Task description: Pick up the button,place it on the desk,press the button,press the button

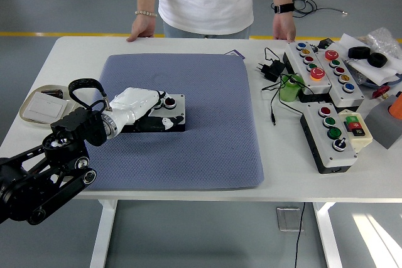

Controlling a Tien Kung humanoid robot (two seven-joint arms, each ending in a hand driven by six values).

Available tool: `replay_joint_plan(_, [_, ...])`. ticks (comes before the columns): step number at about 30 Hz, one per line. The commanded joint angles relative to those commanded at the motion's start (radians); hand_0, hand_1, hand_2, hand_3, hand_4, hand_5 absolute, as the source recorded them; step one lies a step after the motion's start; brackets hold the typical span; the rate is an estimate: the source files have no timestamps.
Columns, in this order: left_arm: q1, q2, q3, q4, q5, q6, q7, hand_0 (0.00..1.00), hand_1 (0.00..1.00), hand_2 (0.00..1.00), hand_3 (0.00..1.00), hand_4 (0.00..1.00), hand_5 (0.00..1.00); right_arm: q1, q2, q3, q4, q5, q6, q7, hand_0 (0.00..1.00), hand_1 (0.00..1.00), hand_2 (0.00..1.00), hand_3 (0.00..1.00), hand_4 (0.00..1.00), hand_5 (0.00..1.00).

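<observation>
A small black and white button box (171, 112) lies on the blue-grey mat (207, 136), left of the middle. Its red button (169, 101) shows near the right end. My left hand (139, 103), white on a black arm, rests low on the box's left part and hides whatever is there. The box sits flat on the mat. My right arm is out of sight.
A person stands at the far edge with a hand (143, 27) and another hand (286, 28) on the table. Three larger button boxes (323, 72) (333, 131), a green item (291, 87), a charger (270, 67) and cables crowd the right. A tray (43, 106) sits far left.
</observation>
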Motion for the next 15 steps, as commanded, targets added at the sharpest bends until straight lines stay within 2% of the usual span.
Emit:
replay_joint_plan(5, [0.006, 0.001, 0.003, 0.001, 0.004, -0.002, 0.001, 0.012, 0.002, 0.077, 0.748, 0.782, 0.998, -0.002, 0.0, 0.003, 0.0, -0.005, 0.0, -0.001, 0.787, 0.797, 0.817, 0.751, 0.412, 0.479])
replay_joint_plan(9, [0.006, 0.002, -0.013, -0.017, 0.008, 0.026, -0.01, 0.011, 0.002, 0.077, 0.749, 0.782, 0.998, -0.003, 0.001, 0.005, 0.0, -0.006, -0.001, -0.001, 0.787, 0.797, 0.817, 0.751, 0.412, 0.479])
replay_joint_plan(11, [0.006, 0.001, -0.035, -0.034, 0.015, 0.062, -0.02, 0.011, 0.002, 0.077, 0.749, 0.782, 0.998, -0.002, 0.001, 0.004, 0.0, -0.005, -0.001, -0.001, 0.787, 0.797, 0.817, 0.751, 0.412, 0.479])
replay_joint_plan(15, [0.007, 0.004, -0.073, -0.066, 0.016, 0.102, -0.033, 0.011, 0.002, 0.077, 0.764, 0.782, 0.998, -0.001, 0.0, 0.003, 0.0, -0.005, -0.001, -0.001, 0.787, 0.797, 0.817, 0.751, 0.412, 0.479])
